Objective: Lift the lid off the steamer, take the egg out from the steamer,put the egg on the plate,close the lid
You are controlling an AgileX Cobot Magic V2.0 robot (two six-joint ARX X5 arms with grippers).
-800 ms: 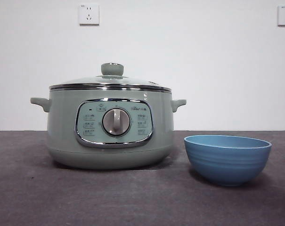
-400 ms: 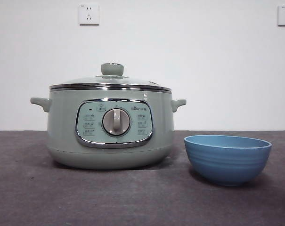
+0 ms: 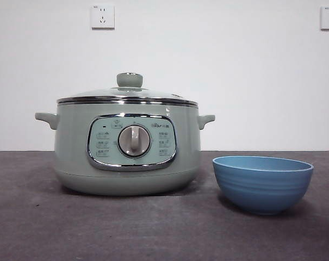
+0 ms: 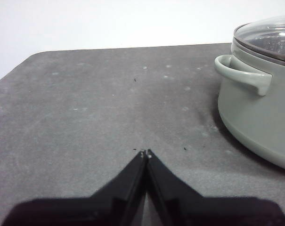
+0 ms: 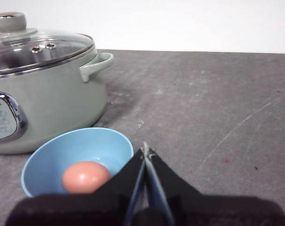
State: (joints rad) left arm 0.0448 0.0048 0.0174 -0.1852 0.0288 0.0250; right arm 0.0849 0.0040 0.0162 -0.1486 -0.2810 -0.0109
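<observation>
**Lid seated, egg in bowl: nothing left but to stay clear**

Judged complete or nearly so. Best kept as is: left gripper [image 4: 145, 153] parked beside the steamer [image 3: 127, 147], jaws pressed together, holding nothing; right gripper [image 5: 145, 151] just beside the plate [image 5: 43, 160], jaws likewise closed and empty. Any retreat best made away from the steamer, without brushing the plate.

Lid [image 3: 129, 93] sitting flat on the steamer. Inside unreadable through the glass. Egg [image 5: 85, 176] resting in the plate, close beside the steamer.
</observation>
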